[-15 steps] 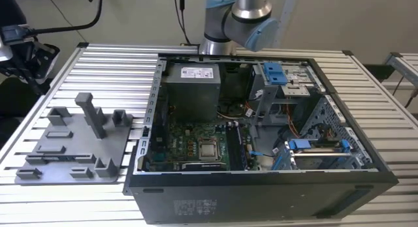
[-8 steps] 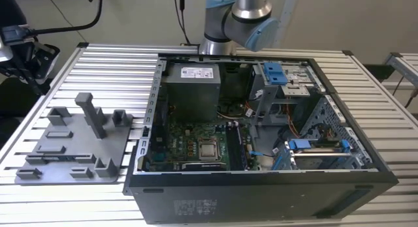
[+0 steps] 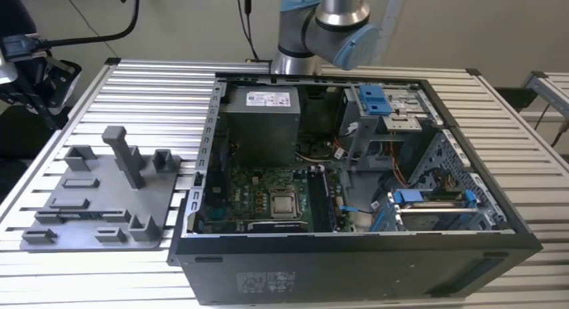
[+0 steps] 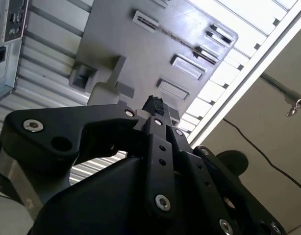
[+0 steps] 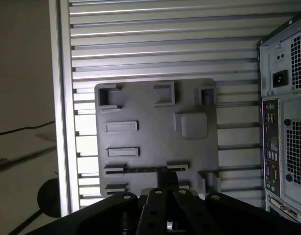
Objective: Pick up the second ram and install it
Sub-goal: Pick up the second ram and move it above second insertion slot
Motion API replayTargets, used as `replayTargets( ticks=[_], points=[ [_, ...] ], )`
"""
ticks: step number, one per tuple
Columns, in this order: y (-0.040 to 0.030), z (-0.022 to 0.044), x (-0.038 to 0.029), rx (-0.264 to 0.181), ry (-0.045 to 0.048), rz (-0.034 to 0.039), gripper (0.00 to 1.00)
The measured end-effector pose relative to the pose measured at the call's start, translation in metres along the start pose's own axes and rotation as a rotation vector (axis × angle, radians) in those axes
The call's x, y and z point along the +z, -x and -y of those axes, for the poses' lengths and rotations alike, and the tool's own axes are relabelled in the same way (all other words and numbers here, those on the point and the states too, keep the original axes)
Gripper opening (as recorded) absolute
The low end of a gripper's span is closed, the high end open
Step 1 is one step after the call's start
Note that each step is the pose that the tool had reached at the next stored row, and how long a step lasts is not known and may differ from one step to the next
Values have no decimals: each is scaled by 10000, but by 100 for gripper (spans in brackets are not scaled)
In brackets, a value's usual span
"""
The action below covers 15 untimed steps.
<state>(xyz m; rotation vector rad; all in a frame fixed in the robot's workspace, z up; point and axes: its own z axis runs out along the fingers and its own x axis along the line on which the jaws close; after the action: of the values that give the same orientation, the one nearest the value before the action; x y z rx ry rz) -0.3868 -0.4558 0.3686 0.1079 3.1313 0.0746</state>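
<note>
Pincer [image 4: 155,108] fingertips look narrow to us in both wrist views, drawn pad against pad with nothing between them. It hangs above the grey fixture plate [image 5: 155,132], clear of it by our reading. That plate lies on the slatted metal surface [image 5: 165,44], just beside the open computer case [image 3: 356,156], on the exterior view's left of it.

We take the thin dark strip standing on edge in the plate's long slot for the second ram [image 5: 136,170]; we cannot make out its colour from here. It is not yet lifted, so we judge the step in hand to be the pick-up.

To do it well, we would part the fingers before any descent and turn the wrist so the pads face the stick's two flat sides. We would aim near mid-length, so the stick does not tip when it leaves the slot. The approach should run straight down, stopping short of the plate. We would close firmly but gently and lift straight up, since a slanted pull could bind the stick in its slot or drag the plate along.
</note>
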Motion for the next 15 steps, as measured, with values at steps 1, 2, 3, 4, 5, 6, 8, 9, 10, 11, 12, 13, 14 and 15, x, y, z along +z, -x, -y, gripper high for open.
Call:
replayTargets(
  ticks=[1, 2, 3, 4, 5, 6, 8, 9, 10, 11, 12, 13, 14, 15],
  points=[
    [0, 0, 0, 0, 0, 0, 11],
    [0, 0, 0, 0, 1, 0, 11],
    [0, 0, 0, 0, 1, 0, 11],
    [0, 0, 0, 0, 1, 0, 11],
    [0, 0, 0, -10, 1, 0, 11],
    [-1, 0, 1, -34, 3, 0, 11],
    [-5, -2, 1, -106, 2, -4, 11],
    [-7, -2, 0, -158, 0, -8, 11],
    [-9, -4, 1, -208, -4, -9, 11],
    [-11, -5, 1, -279, -12, -11, 11],
    [-13, -6, 0, -383, -20, -18, 11],
    [-15, -6, 0, -496, -25, -23, 11],
    [-16, -7, 0, -606, -29, -27, 11],
    [-17, -7, 0, -734, -30, -33, 11]
  ],
)
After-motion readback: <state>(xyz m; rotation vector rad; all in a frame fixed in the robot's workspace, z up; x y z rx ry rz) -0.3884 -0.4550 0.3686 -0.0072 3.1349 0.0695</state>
